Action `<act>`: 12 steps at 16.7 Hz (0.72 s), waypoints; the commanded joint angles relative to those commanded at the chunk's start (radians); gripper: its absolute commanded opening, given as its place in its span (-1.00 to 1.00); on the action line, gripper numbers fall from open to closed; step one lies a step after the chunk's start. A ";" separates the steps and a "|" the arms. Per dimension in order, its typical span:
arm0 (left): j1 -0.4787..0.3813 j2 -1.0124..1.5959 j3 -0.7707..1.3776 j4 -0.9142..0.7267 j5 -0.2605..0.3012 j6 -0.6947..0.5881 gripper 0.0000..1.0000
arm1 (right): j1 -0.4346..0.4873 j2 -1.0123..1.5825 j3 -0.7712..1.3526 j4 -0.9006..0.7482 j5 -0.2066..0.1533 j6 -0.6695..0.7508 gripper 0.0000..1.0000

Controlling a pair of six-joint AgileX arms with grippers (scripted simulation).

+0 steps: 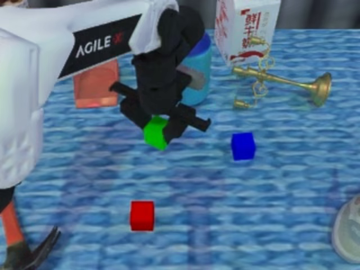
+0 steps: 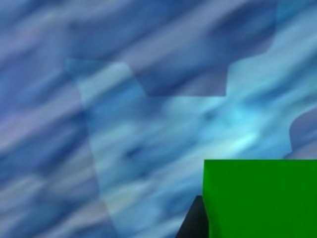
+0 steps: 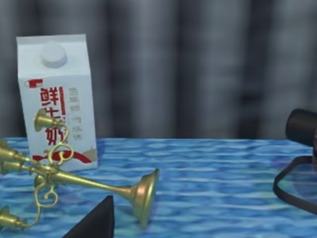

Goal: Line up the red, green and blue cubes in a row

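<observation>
Green cube (image 1: pixel 156 131) up in the air, clamped between the black fingers of the left gripper (image 1: pixel 161 125), hanging over the blue rippled tablecloth (image 1: pixel 270 191) near the middle of the table! In the left wrist view the green block (image 2: pixel 261 198) fills one corner with one dark fingertip (image 2: pixel 194 220) hard against its side, and its shadow on the cloth lies apart from it, so I judge it is being carried, not resting.

Blue cube (image 1: pixel 243 145) sits on the cloth to the right of the gripper. Red cube (image 1: pixel 142 215) sits nearer the front edge, below the carried one and slightly left. Those two lie on a slant, so no row yet; the green one looks bound for a spot that lines it up with one of them.

Back of the table is crowded: a teal-and-blue bottle (image 1: pixel 198 73) right behind the wrist, a salmon scoop (image 1: pixel 97 85) to its left, a milk carton (image 1: pixel 246 28) and a brass horn (image 1: pixel 283 83) to the right. Keeping the row forward avoids all that.

Right arm is parked at the right edge; its wrist view shows one dark fingertip only, so whether that gripper is apart or closed I cannot tell
</observation>
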 joint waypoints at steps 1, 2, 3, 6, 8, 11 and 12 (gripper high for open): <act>-0.021 -0.011 -0.014 0.001 -0.001 -0.059 -1.00 | 0.000 0.000 0.000 0.000 0.000 0.000 1.00; -0.044 -0.023 -0.031 0.003 -0.002 -0.126 -1.00 | 0.000 0.000 0.000 0.000 0.000 0.000 1.00; -0.069 -0.037 -0.049 0.004 -0.003 -0.200 -1.00 | 0.000 0.000 0.000 0.000 0.000 0.000 1.00; -0.147 -0.078 -0.109 0.008 -0.006 -0.448 -1.00 | 0.000 0.000 0.000 0.000 0.000 0.000 1.00; -0.198 -0.107 -0.146 0.012 -0.008 -0.606 -1.00 | 0.000 0.000 0.000 0.000 0.000 0.000 1.00; -0.258 -0.152 -0.192 0.024 -0.011 -0.770 -1.00 | 0.000 0.000 0.000 0.000 0.000 0.000 1.00; -0.272 -0.164 -0.203 0.027 -0.012 -0.803 -1.00 | 0.000 0.000 0.000 0.000 0.000 0.000 1.00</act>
